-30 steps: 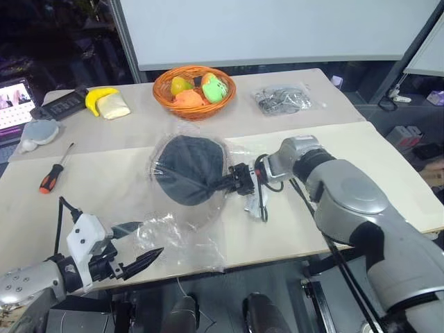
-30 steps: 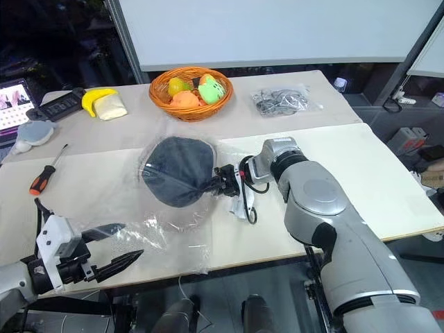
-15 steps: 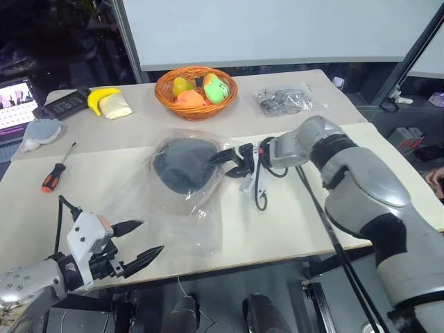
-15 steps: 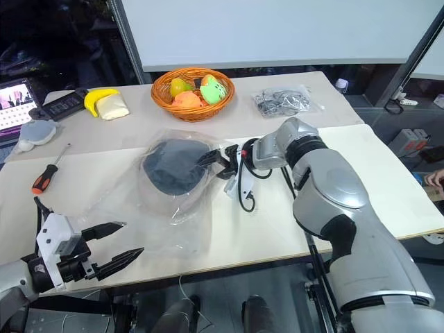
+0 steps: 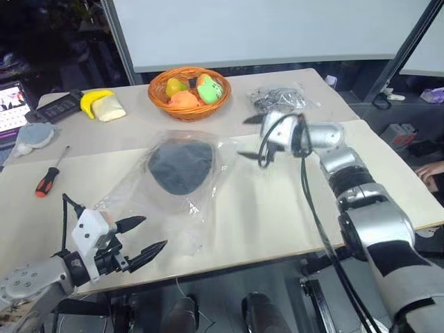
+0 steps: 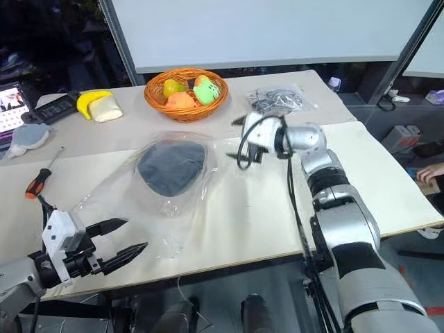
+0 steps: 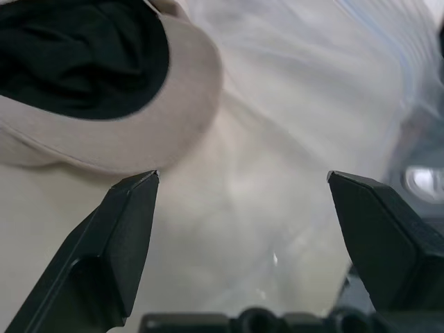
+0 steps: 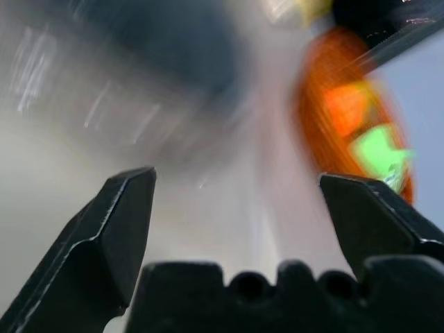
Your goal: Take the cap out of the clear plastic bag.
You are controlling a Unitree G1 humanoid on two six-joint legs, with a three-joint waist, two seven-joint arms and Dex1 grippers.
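Note:
The cap (image 5: 180, 165) lies flat mid-table as a dark oval inside the clear plastic bag (image 5: 132, 198), which spreads wrinkled toward the table's front left. In the left wrist view the cap (image 7: 118, 139) shows a beige brim and black lining under the plastic (image 7: 312, 104). My left gripper (image 5: 144, 236) hovers open and empty at the front edge, pointing at the bag's near end. To the right of the bag, my right gripper (image 5: 248, 137) hangs above the table, open and holding nothing.
An orange basket (image 5: 159, 91) of fruit stands at the back. A small clear bag of grey items (image 5: 277, 98) lies behind the right gripper. A screwdriver (image 5: 48, 179), grey-blue lump (image 5: 31, 135) and banana (image 5: 94, 100) sit at the left. A person's hand (image 5: 430, 170) shows at the right edge.
My right gripper opened, let go of the cap and bag, then lifted away toward the back of the table. The cap and bag dropped flat on the table. The left gripper stayed put.

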